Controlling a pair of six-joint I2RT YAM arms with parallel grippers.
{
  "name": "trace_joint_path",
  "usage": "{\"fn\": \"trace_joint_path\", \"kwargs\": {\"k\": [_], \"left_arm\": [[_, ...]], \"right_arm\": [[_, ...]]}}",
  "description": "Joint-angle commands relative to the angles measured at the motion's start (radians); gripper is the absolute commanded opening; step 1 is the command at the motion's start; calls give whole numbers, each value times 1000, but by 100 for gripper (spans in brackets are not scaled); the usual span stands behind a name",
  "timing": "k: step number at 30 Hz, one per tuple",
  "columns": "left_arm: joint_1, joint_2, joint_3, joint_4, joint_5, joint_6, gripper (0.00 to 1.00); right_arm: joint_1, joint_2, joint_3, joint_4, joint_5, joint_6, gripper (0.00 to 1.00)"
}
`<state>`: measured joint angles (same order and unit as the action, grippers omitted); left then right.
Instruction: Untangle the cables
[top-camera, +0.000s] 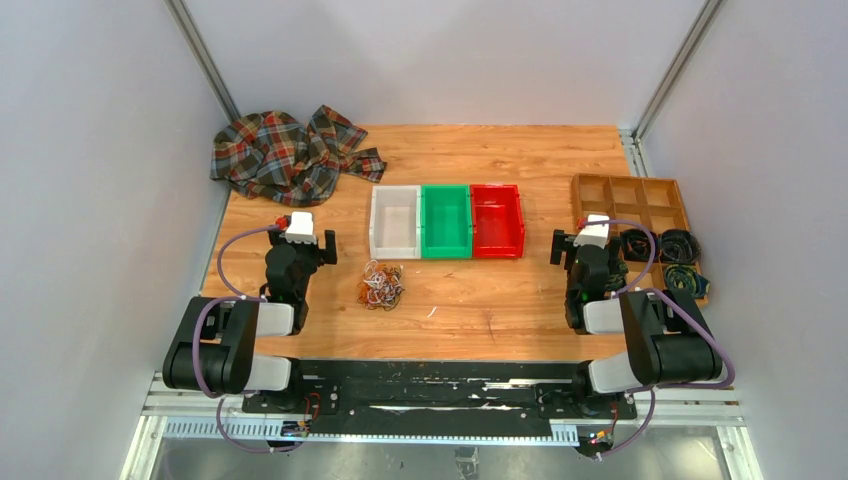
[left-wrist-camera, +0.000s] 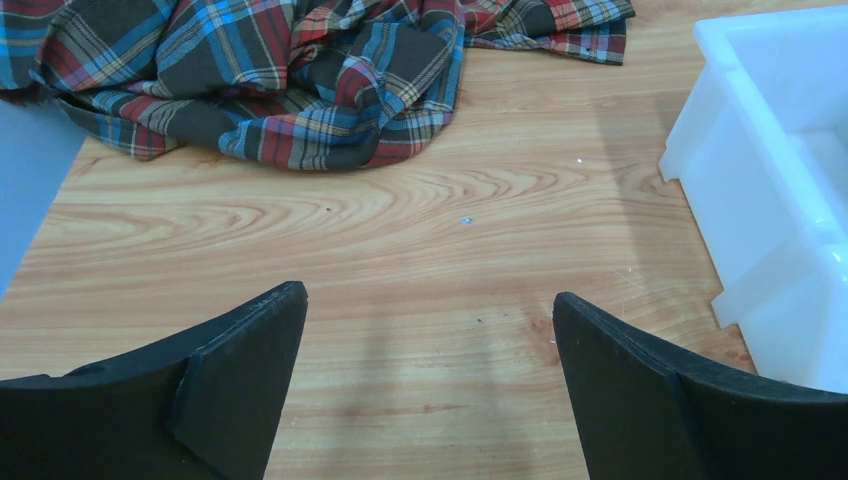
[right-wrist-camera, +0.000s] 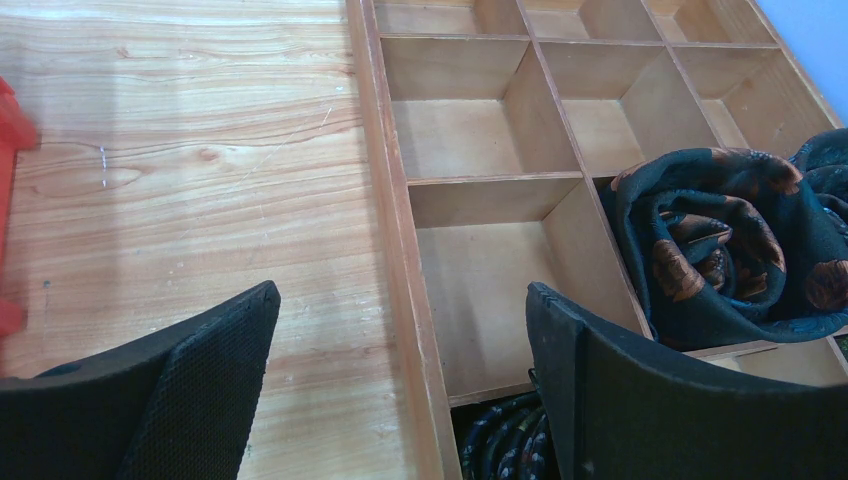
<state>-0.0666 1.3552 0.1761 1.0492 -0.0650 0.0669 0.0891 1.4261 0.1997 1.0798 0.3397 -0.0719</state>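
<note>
Wood-grain surface (top-camera: 480, 300) carries a small heap of tangled cables (top-camera: 381, 285), orange-brown, black and white. The heap lies on the near side of the white bin (top-camera: 395, 222), just short of its front wall and apart from both arms.

Left claw (top-camera: 300, 238) hovers to the left of the white bin, jaws spread wide. Its wrist camera shows only bare wood between the two black fingers (left-wrist-camera: 230, 390), with the bin's corner at the right edge of that view.

Right claw (top-camera: 590, 240) stands well to the right of the white bin, likewise spread and gripping nothing. In its wrist view the fingers (right-wrist-camera: 200, 390) sit either side of the left rim of a wooden tray (top-camera: 610, 192).

A green bin (top-camera: 446, 221) sits flush against the white bin's right side, and a red bin (top-camera: 497, 221) flush against the green one, all three in a row.

A crumpled plaid cloth (top-camera: 290, 155) lies beyond the white bin and to its left, at the surface's far corner.

The tray, farthest to the right of the white bin, is split into square compartments. Those nearest the arms hold dark coiled rolls (top-camera: 680, 245), while the far ones show bare wood.
</note>
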Motion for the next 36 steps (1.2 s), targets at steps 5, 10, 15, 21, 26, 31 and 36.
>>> {"fn": "trace_joint_path", "kwargs": {"k": [5, 10, 15, 21, 26, 31, 36], "left_arm": [[8, 5, 17, 15, -16, -9, 98], [8, 4, 16, 15, -11, -5, 98], [8, -90, 82, -160, -42, -16, 98], [8, -229, 319, -751, 58, 69, 98], [8, -281, 460, -1136, 321, 152, 98], [8, -288, 530, -1352, 572, 198, 98], [5, -264, 544, -1399, 676, 211, 98]], "right_arm": [[-11, 2, 1, 25, -1, -6, 92], [-11, 0, -2, 28, -1, -6, 92], [17, -135, 8, -103, 110, 3, 92], [17, -330, 269, -807, 224, 282, 93], [18, -318, 466, -1079, 45, 459, 92], [18, -291, 560, -1200, -226, 524, 92], [73, -319, 506, -1107, -423, 536, 92]]}}
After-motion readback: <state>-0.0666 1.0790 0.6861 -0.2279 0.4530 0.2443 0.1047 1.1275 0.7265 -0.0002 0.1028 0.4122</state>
